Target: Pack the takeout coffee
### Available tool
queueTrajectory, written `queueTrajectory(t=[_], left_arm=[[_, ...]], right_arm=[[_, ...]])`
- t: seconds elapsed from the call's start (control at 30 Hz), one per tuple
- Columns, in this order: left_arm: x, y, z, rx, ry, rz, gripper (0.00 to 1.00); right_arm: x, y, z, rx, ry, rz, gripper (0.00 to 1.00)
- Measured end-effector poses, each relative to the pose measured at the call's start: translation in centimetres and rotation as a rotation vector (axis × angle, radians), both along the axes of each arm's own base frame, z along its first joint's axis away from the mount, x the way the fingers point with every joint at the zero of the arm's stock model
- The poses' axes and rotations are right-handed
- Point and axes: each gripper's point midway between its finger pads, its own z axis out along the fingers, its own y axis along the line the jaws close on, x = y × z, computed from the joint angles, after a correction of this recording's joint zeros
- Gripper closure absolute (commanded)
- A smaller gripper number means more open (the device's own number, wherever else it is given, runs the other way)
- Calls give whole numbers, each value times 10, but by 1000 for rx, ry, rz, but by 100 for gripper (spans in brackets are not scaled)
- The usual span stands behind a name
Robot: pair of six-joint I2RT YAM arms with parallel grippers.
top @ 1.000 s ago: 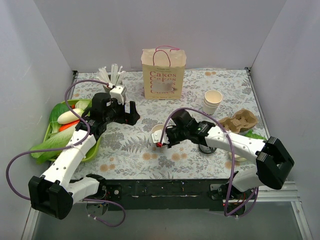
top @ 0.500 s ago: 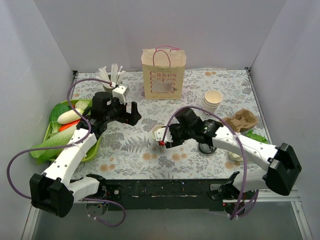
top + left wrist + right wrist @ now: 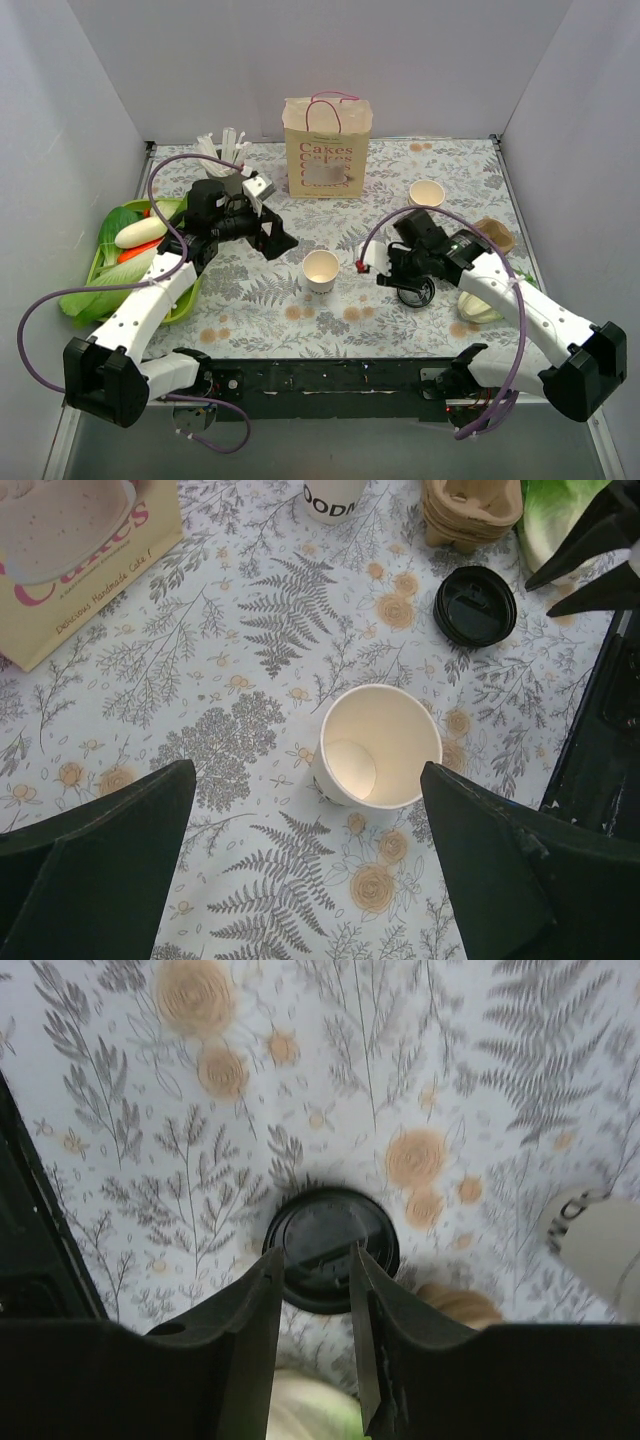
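left gripper [image 3: 307, 770] facing cup [image 3: 385, 745], right gripper [image 3: 315, 1260] over lid [image 3: 322, 1228]

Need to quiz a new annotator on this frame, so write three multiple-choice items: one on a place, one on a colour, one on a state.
1. Where is the loose lid?
A. On the open cup
B. Flat on the table, apart from the open cup
C. Inside the paper bag

2. What colour is the big word on the paper bag?
A. Green
B. Pink
C. Blue

3. How does the open cup stand?
A. Upright, with no lid
B. Tipped on its side
C. Stacked inside another cup

Answers:
1 B: the left wrist view shows the lid lying on the patterned cloth, clear of the cup.
2 B: "Cakes" is printed in pink.
3 A: its rim faces up and the inside shows.
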Motion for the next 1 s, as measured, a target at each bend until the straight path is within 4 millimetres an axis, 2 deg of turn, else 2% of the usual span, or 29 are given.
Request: queueTrajectory(t=[0.1,0.3,0.47,0.6,0.7,0.83,1.0], left_arm=[[-1,-2,4,-16,-9,-7,3],[-5,2,-2,17,23,-2,9],[-3,3,-22,147,38,-34,10],[-26,-14,-36,214,47,-131,9],[-33,-16,-38,225,57,-155,9],[-29,-13,-39,228,75,-139,9],[-16,-15,-39,235,89,-120,8]], right_arm=[[5,-35,-3,-41,33,-95,64],[0,-65,-21,-58,109,-99,67],[-8,-73,-38,-84,227,-70,63],[-9,-76,-41,-99,237,-43,62],[-8,-76,-39,-99,212,-14,62],[-13,-82,-44,-127,206,31,62],[-27,-91,-60,-166,245,75,62]])
